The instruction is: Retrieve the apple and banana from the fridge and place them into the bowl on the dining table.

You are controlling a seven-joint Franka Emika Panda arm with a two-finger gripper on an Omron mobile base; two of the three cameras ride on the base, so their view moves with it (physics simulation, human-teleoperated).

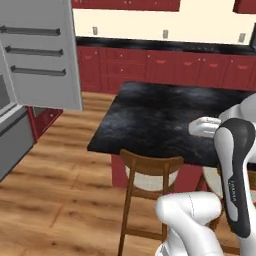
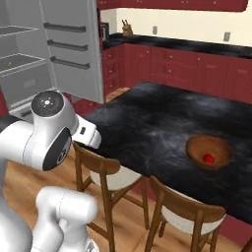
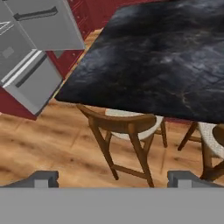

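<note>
Status: While the apple [image 2: 208,158] is seen lying in the bowl [image 2: 196,145], the second fruit is judged outstanding.
Bowl: it is placed on the dining table [image 2: 147,118], toward the right end in the right base view, near the chair-side edge.
Banana: a small yellow speck [image 2: 8,64] is seen on a grey shelf inside the fridge [image 2: 22,78]; it is too small for its long axis to be told, and it is only presumed to be the banana.
Fridge: its door [image 1: 42,50] is swung open, with three dark rails on the inner face.
Gripper: the gripper [image 3: 113,178] is empty, with the finger tips spread wide apart at the bottom of the hand view.
Aim: the hand is pointed down over a wooden chair [image 3: 124,129] and the near table edge.
Key relation: the fridge lies up and to the left of the jaws in the hand view, well apart from them, across open wooden floor.
Next move (judged): a drive or swing toward the fridge shelves is called for before any grasp.
Risk (judged): the open door edge and the chair back stand near the path.
</note>
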